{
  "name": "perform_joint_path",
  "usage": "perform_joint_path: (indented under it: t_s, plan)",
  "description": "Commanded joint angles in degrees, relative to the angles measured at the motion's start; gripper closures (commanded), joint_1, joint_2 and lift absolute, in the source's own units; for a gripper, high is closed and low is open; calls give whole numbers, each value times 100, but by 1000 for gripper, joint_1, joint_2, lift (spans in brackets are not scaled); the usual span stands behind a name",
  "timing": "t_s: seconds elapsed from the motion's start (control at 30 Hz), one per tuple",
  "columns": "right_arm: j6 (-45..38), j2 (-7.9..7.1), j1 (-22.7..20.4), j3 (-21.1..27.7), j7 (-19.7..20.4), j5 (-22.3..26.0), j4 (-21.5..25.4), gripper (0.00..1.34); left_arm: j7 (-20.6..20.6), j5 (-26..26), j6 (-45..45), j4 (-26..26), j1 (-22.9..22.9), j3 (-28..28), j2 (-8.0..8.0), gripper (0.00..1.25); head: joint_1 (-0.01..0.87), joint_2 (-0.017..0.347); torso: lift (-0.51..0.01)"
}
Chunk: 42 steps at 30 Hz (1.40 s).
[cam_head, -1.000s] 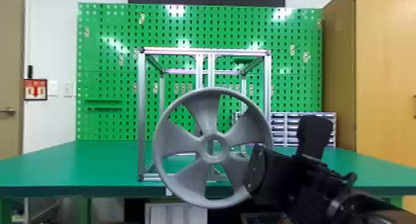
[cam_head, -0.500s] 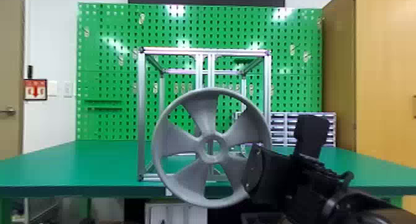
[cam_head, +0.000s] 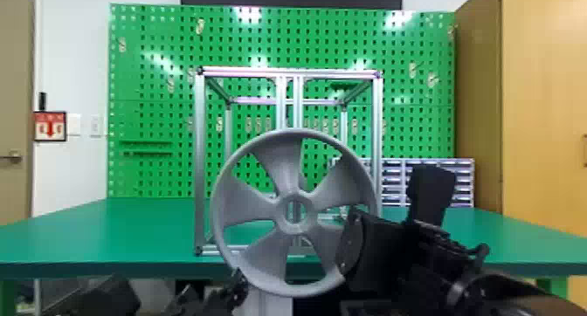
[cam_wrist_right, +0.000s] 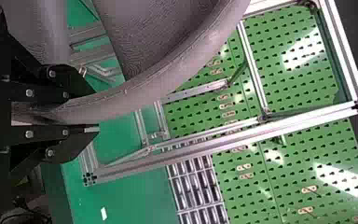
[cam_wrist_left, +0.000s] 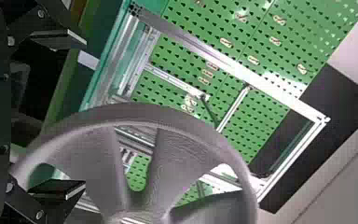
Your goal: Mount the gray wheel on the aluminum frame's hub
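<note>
Gray wheel (cam_head: 281,166) stands upright before the aluminum frame (cam_head: 199,162), its rim (cam_wrist_right: 144,93) pinched in my right claw (cam_wrist_right: 94,109), while my left claw (cam_wrist_left: 85,114), spread open, has just come in near the lower rim, probably to steady it for mounting.

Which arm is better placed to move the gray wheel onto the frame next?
The right, I'd judge: the right gripper holds the gray wheel by its rim, in front of the frame. The left gripper is open near the wheel, so it seems better suited to steadying.
</note>
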State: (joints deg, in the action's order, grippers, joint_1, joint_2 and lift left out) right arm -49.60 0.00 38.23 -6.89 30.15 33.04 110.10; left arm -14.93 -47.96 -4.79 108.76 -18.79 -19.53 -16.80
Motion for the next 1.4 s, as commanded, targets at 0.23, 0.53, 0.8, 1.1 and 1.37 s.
perform_joint_path:
  t_s: [0.23, 0.53, 0.8, 1.1, 1.37]
  plan:
    - [56, 5, 0, -76, 0, -26, -33, 1092, -19, -213, 629, -487, -397, -7, 204, 257, -5, 6, -499]
    - [126, 5, -9, -155, 0, -43, -50, 1090, -160, -143, 1042, -997, -740, -253, 318, 311, -5, 6, -499]
    - [153, 5, 9, -234, 0, -43, -85, 1090, -221, -81, 1305, -1375, -1047, -411, 450, 349, -5, 6, -499]
    - [170, 5, 0, -252, 0, -43, -94, 1090, -274, 68, 1411, -1489, -1179, -350, 520, 401, -5, 6, -499]
    - [249, 5, -17, -225, 0, -70, -94, 1088, -309, 68, 1411, -1489, -1153, -323, 529, 481, -5, 6, -499]
